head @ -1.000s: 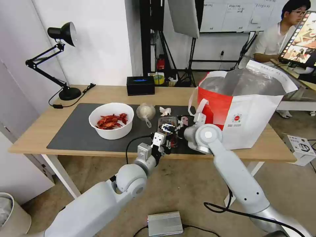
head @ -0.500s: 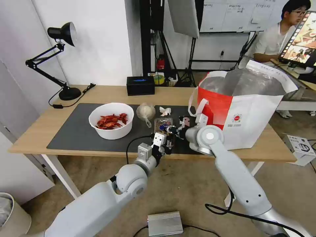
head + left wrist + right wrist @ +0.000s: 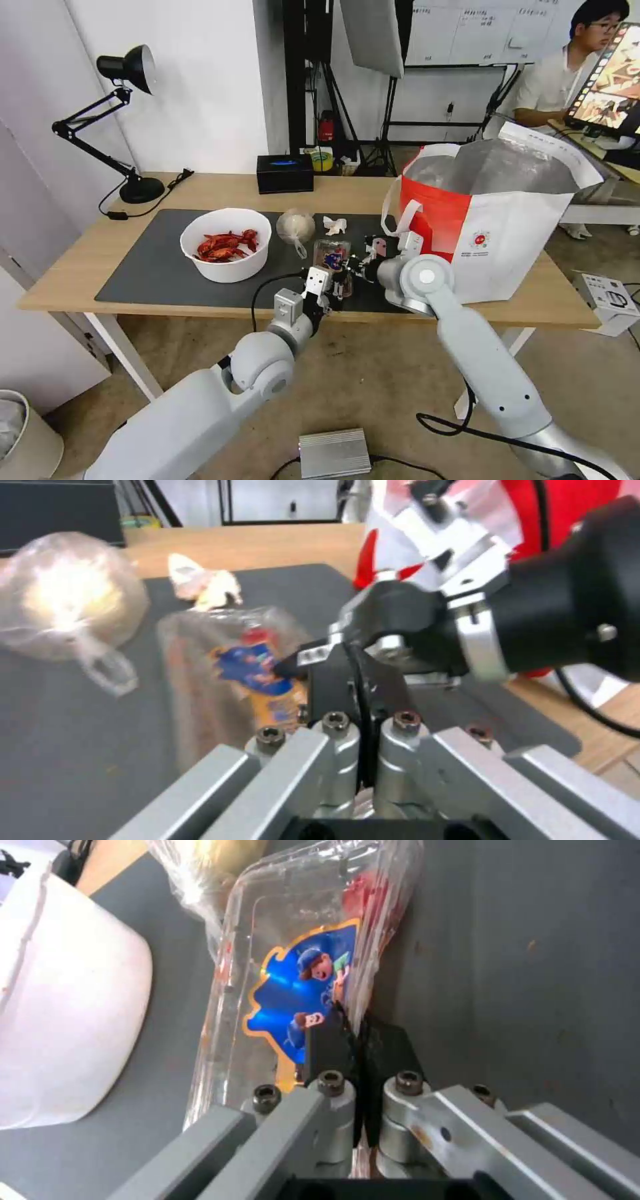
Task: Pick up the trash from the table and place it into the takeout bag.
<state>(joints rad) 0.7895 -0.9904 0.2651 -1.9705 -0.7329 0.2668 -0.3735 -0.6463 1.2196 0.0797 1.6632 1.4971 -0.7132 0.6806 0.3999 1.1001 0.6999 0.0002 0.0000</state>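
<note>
First piece of trash in my grip, nothing in the takeout bag [image 3: 497,220] that I can see.

The bag stands open just to the right of my right gripper [image 3: 351,264], still to be filled as far as I can judge. The white bowl [image 3: 226,244] sits well to its left on the table [image 3: 80,267], the knotted bag [image 3: 295,227] and tissue [image 3: 334,225] to the right of the bowl. My right gripper's jaws are pinched on the rim of the clear tray [image 3: 293,975]; my left gripper [image 3: 360,690], jaws together and empty, sits just on my side of the tray.
</note>
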